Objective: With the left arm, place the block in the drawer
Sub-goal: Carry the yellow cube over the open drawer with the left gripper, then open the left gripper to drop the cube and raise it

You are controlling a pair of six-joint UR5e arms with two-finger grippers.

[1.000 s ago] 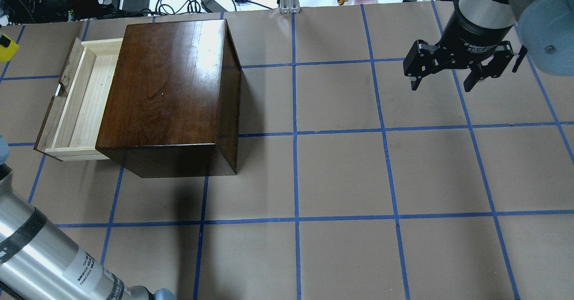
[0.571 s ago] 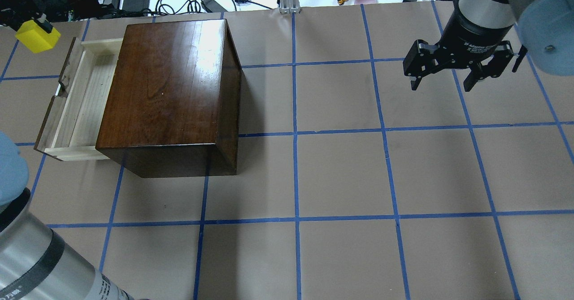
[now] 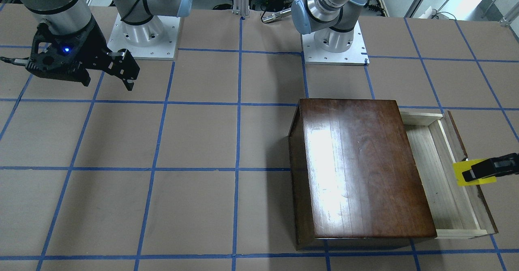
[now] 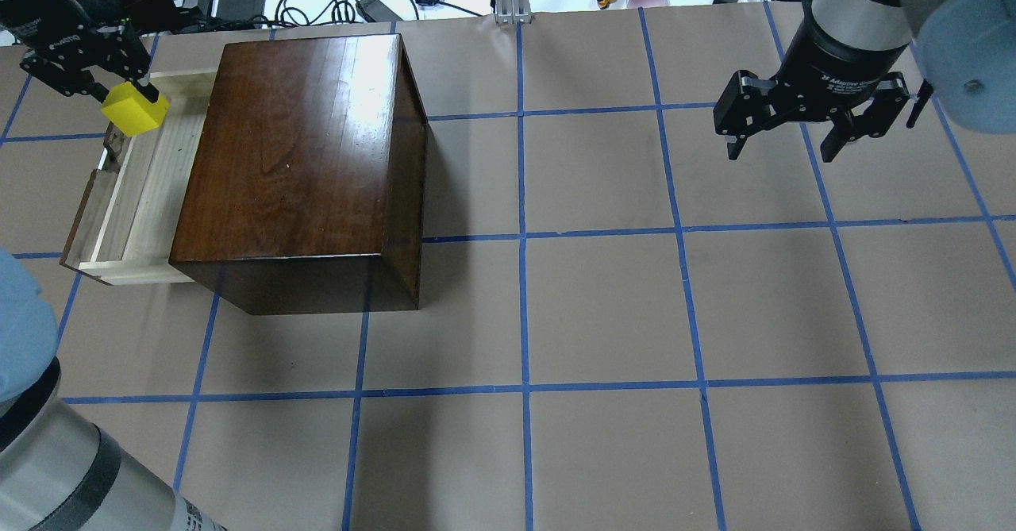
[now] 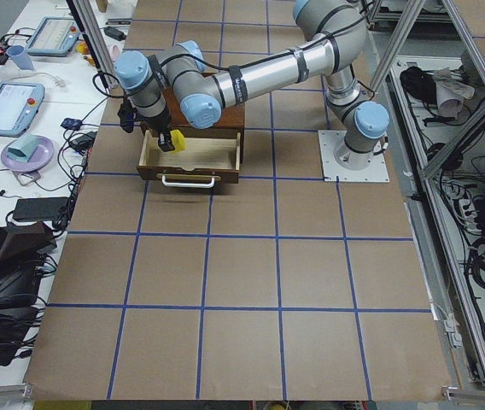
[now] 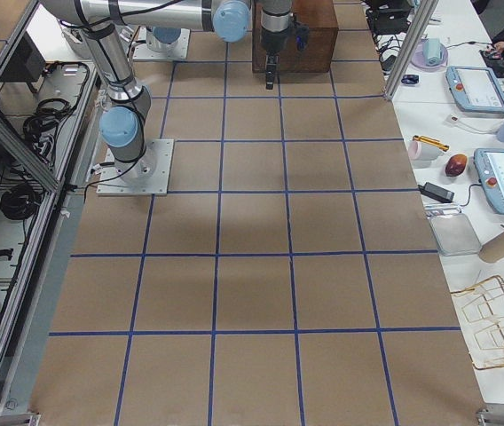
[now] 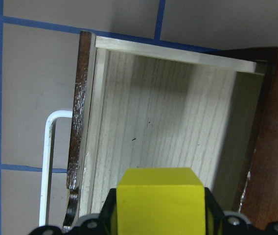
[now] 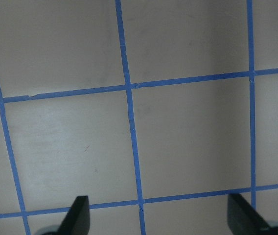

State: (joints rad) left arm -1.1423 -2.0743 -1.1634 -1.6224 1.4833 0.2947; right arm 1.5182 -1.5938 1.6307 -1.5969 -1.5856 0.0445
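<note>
Gripping the yellow block (image 4: pixel 135 110) in the left gripper (image 4: pixel 125 94), fingers (image 7: pixel 110 215) pressed against two opposite sides of it. Held up above the open drawer (image 4: pixel 147 198), clear of the pale wood floor, over the end nearest the far edge of the worktop (image 4: pixel 603 301) and close to the dark front panel. Drawer pulled out toward the left edge of the worktop from a glossy dark box (image 4: pixel 302 150) standing in the far left part. On the outer face of the front panel, a thin white handle (image 7: pixel 46 166), in the left wrist view left of the block and reaching higher up. Toward the far right corner, well apart from the box: the right gripper (image 4: pixel 784 152), hanging above brown paper crossed by blue tape lines (image 4: pixel 521 277), fingers spread wide and holding nothing.
</note>
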